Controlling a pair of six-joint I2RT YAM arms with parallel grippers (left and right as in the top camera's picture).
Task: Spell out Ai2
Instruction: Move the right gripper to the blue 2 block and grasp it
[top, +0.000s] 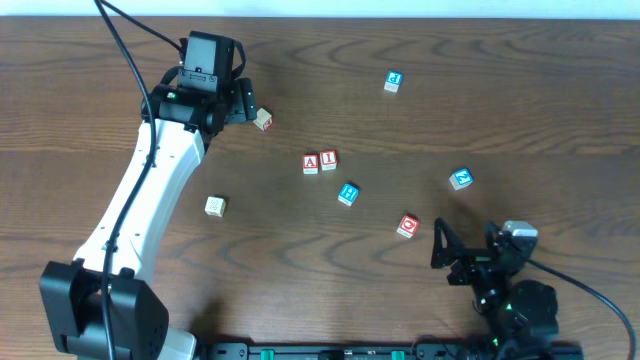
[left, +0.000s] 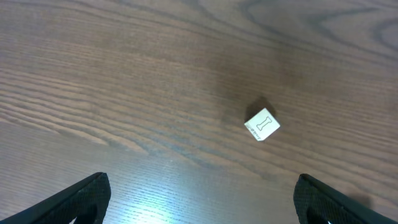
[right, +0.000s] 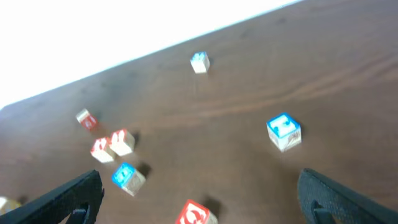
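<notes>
So, left jaws were released and spread wide with nothing between them, hovering over bare counter (left: 93, 74) in the upper left of the overhead frame. A pale cube (left: 262, 124) lay just ahead of them, right of centre in the left wrist view, rotated off-square to the fingers (left: 87, 199). Right jaws were also released and empty, low in the lower right of the overhead frame, apart from every block.

The A block (top: 311, 163) and I block (top: 328, 159) sat touching side by side mid-frame. The word looked about two-thirds done, with the spot right of the I unfilled. Best candidate for the 2 was the right blue block (top: 461, 179), the one nearest the right jaws.

Risks, my read:
- Closing the left jaws on the pale cube as it lay: its faces were skewed to the fingers, so it could twist or squirt out. It also seemed to carry an outlined bone, so it was probably the wrong block anyway.
- Wrong pick: there were three blue blocks and their glyphs looked alike.
- Placement: coming in beside the I with wide jaws could knock the A/I pair out of line. The middle blue block (top: 348, 193), just below and right of the pair, crowded that approach.

Hard to make out:
- Blue glyphs were tiny in the overhead view and blurred in the right wrist view, so I couldn't confirm 2 versus Z.
- The far blue block and beige block (top: 215, 206) were unreadable.
- Both wrist views cut the fingers off at the bottom edge.
- The upper left of the right wrist view was blown out white.
</notes>
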